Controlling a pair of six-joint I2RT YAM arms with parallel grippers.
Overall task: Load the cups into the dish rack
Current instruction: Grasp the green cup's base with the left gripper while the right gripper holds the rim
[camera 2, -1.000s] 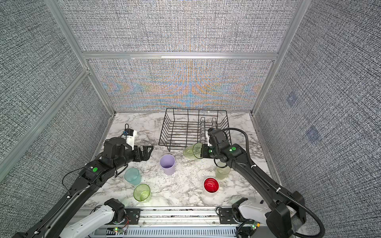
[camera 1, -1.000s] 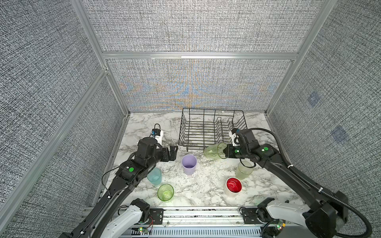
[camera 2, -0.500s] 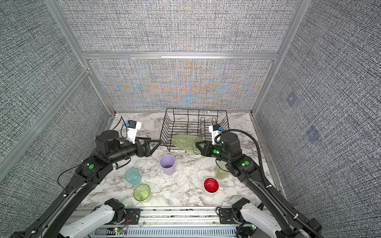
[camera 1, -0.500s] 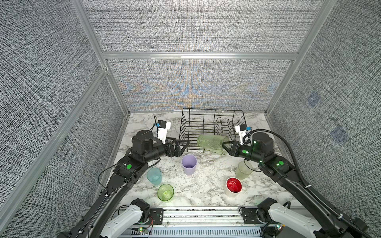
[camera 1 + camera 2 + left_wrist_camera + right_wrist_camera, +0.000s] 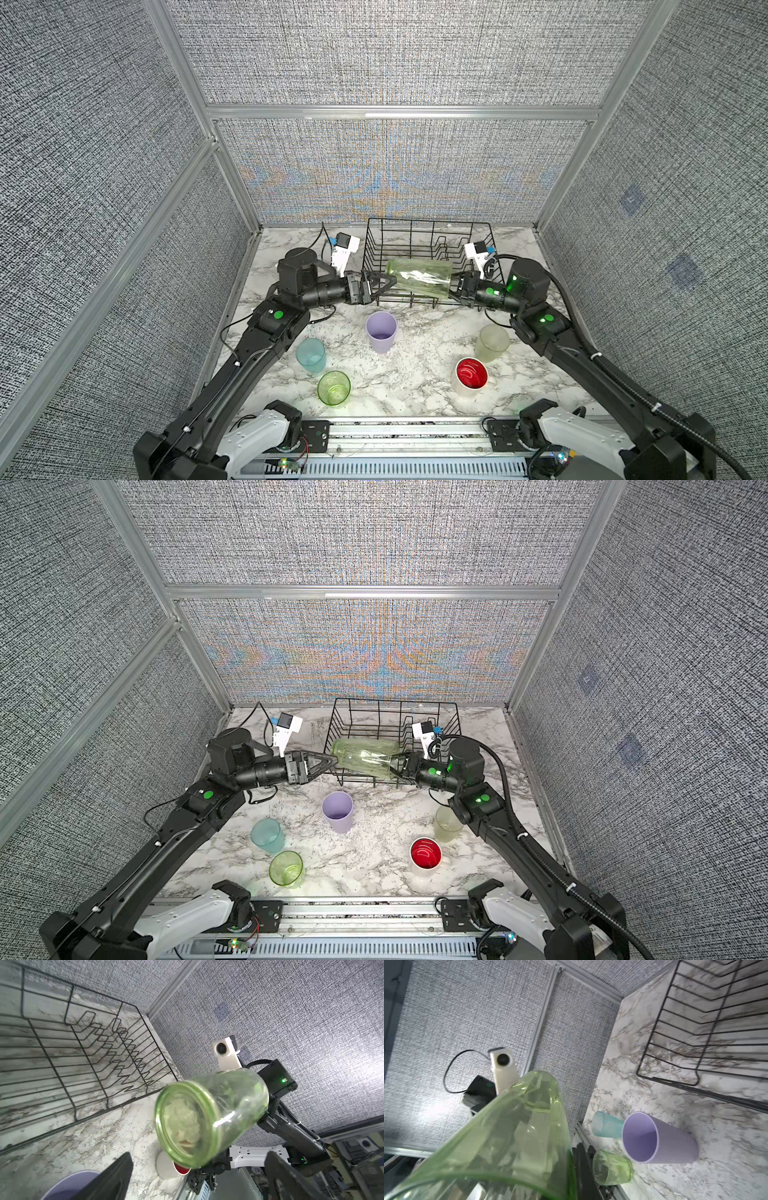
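Green-tinted and clear, the taller tumbler hangs on its side over the dish rack's near rail, its mouth pinched by the right gripper, its base pointing straight at the nearby wide-spread left gripper.

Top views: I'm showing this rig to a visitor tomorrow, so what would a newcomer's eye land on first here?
The tall clear green cup, held sideways off the table by the shut right gripper at its rim, by the near side of the black dish rack, with its base pointing at the open left gripper. Next, the red-lined white cup, front right on the marble table, one of five cups standing there.
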